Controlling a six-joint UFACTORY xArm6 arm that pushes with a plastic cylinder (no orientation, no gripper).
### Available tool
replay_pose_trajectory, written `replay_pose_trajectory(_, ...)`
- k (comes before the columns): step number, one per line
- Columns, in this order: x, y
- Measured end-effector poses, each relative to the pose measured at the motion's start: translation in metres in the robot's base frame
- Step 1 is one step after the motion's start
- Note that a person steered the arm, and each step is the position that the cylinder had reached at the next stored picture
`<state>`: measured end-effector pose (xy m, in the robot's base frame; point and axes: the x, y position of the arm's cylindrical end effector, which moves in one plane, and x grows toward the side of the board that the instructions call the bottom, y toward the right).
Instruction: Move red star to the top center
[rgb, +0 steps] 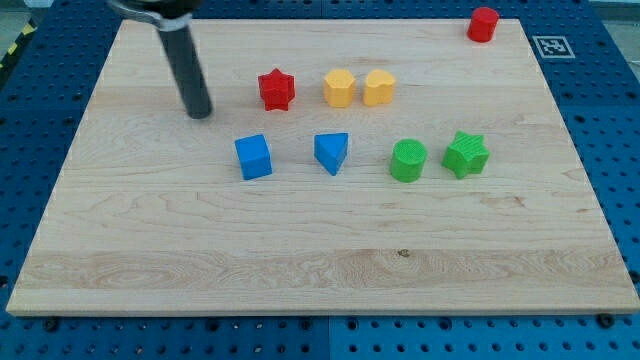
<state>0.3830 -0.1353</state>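
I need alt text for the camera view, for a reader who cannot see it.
On a wooden board, my tip rests to the left of the red star, apart from it. Right of the star sit two yellow blocks; below are a blue cube, blue triangle, green cylinder and green star. A red cylinder stands top right.

The red star (277, 89) is a small, chunky block of bright red with short, blunt points around its edge and a ribbed look to its sides. It lies flat on the pale wooden surface (300, 250), with its star-shaped face turned upward. It sits in the upper part of the surface, left of the middle line, a little way below the edge at the view's top. It stands alone, with bare wood showing all round it, and nothing touches it. Its outline is whole and unobstructed in the view.
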Motion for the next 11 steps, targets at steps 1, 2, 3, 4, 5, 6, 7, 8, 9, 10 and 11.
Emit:
replay_pose_trajectory(1, 0.003, 0.042)
replay_pose_trajectory(2, 0.003, 0.072)
replay_pose_trajectory(3, 0.003, 0.092)
replay_pose_trajectory(4, -0.004, 0.09)
replay_pose_trajectory(5, -0.01, 0.072)
replay_pose_trajectory(6, -0.018, 0.063)
replay_pose_trajectory(7, -0.04, 0.063)
replay_pose_trajectory(8, -0.063, 0.063)
replay_pose_trajectory(9, -0.078, 0.055)
replay_pose_trajectory(10, -0.097, 0.054)
replay_pose_trajectory(11, -0.101, 0.054)
